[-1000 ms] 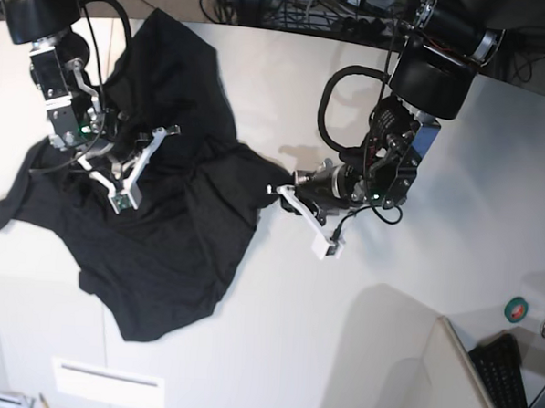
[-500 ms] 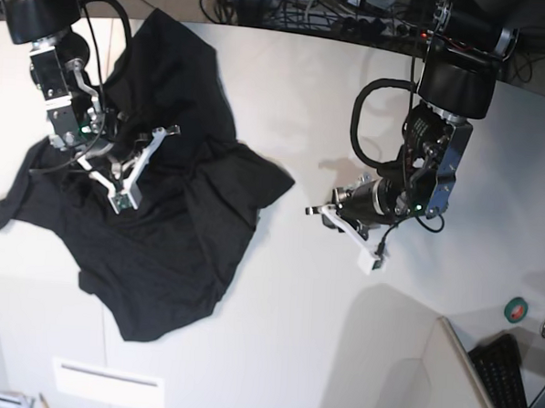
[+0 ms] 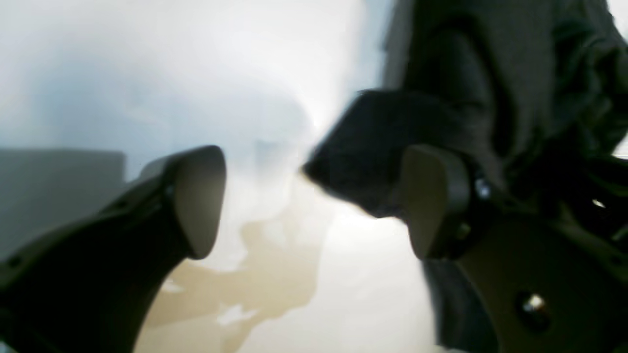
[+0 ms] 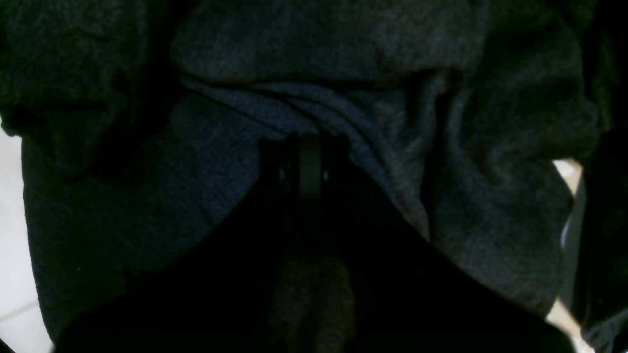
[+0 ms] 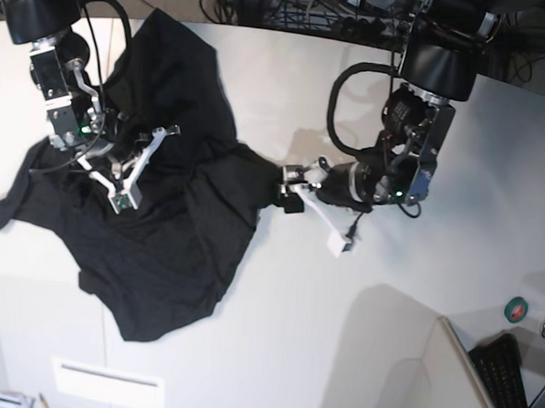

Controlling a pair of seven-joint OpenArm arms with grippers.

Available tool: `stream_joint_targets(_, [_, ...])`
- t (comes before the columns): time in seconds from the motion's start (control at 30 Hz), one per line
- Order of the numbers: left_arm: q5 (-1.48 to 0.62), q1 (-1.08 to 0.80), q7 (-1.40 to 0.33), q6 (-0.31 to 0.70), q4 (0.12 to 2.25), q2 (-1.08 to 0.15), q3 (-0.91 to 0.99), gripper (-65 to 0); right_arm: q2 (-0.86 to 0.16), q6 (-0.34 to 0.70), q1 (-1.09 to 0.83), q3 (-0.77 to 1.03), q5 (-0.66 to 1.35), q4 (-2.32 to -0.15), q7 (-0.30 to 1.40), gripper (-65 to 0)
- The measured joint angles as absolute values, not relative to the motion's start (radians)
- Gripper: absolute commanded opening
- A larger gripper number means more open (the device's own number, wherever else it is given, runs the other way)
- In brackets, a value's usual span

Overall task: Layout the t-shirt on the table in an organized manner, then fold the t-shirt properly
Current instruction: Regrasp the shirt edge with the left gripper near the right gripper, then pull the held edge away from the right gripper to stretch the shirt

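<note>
Black t-shirt (image 5: 162, 216) crumpled, long axis diagonal

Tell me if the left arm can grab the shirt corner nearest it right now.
Probably yes. The left claw stands open with the t-shirt corner right at one finger, and only bare table lies around it; nothing blocks the way.

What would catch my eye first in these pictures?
A crumpled black t-shirt sprawls over the left half of the white table. The right gripper presses shut into its middle, while the left gripper stands open at the corner of cloth poking out to the right.
</note>
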State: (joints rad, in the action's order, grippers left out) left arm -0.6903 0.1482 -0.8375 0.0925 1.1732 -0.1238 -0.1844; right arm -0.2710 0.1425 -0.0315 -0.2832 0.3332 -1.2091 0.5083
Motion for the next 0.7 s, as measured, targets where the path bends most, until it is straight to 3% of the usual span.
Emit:
stream_joint_targets(0.2, [-0.712, 0.158, -0.824, 0.106, 1.119, -0.093, -0.184, -16.0, -0.271, 0.142, -0.031, -0.283, 0.333, -1.209, 0.508, -65.0])
stream_joint_targets(0.27, [-0.709, 0.158, -0.822, 0.105, 1.117, -0.088, -0.182, -19.1, -0.271, 0.142, -0.031, -0.283, 0.333, -1.209, 0.508, -65.0])
stream_joint_targets(0.33, [-0.705, 0.158, -0.822, 0.105, 1.115, -0.083, -0.182, -27.3, -0.271, 0.142, -0.031, -0.283, 0.334, -1.209, 0.508, -65.0])
stream_joint_targets(0.53, [-0.69, 0.167, -0.837, 0.098, 1.105, -0.084, -0.184, -61.5, -0.271, 0.142, -0.031, -0.283, 0.334, -1.209, 0.508, -65.0])
stream_joint_targets(0.57, [-0.69, 0.168, -0.837, 0.098, 1.107, -0.084, -0.184, -65.0, -0.271, 0.142, -0.031, -0.283, 0.333, -1.209, 0.508, -65.0])
stream_joint_targets(0.7, [-0.69, 0.184, -0.839, 0.098, 1.113, -0.089, -0.184, -65.0, -0.271, 0.142, -0.031, -0.283, 0.334, -1.209, 0.508, -65.0])
